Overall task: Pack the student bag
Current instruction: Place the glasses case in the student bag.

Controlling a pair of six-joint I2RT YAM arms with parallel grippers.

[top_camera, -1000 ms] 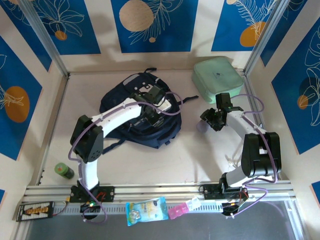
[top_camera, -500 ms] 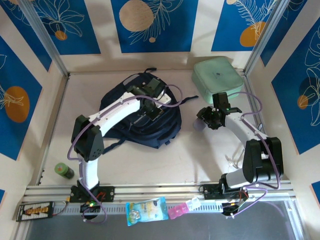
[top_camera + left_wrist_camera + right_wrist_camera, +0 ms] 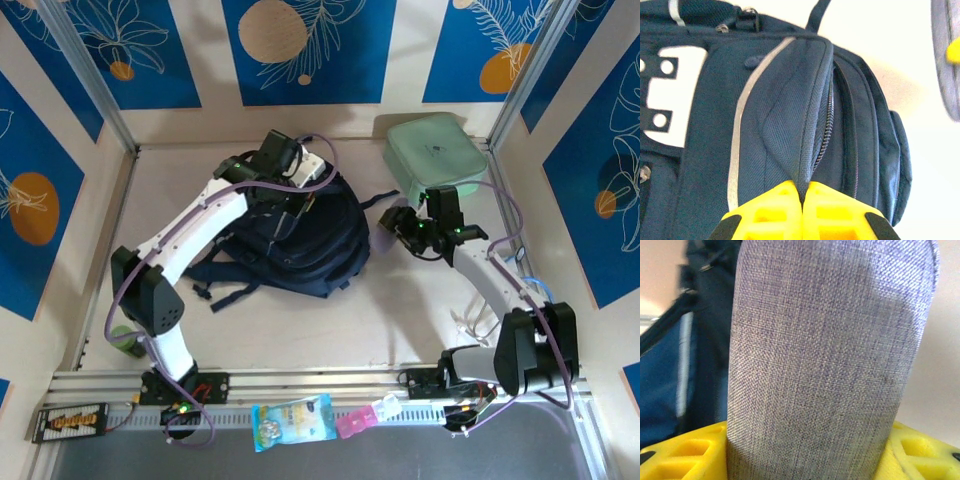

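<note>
The student bag (image 3: pixel 310 245) is a dark navy backpack lying mid-table. In the left wrist view, the student bag (image 3: pixel 770 100) shows a pale stripe, a light patch and an open zip seam (image 3: pixel 827 125). My left gripper (image 3: pixel 292 200) is shut on the bag, and its yellow fingertips (image 3: pixel 775 207) pinch a fold of the front flap. My right gripper (image 3: pixel 398 228) is just right of the bag, shut on a grey woven fabric pouch (image 3: pixel 825 350) that stands between its yellow fingers (image 3: pixel 685 450). The bag (image 3: pixel 695 340) lies close behind the pouch.
A mint green zip case (image 3: pixel 435 150) sits at the back right, near the right arm. A small green can (image 3: pixel 122 340) stands at the front left. A snack packet (image 3: pixel 292 420) and a pink item (image 3: pixel 355 422) lie on the front rail. Panel walls close three sides.
My left gripper has risen and pulled back-left with the bag's flap, lifting the fabric. My right gripper has carried the grey pouch leftward, closer to the bag.
</note>
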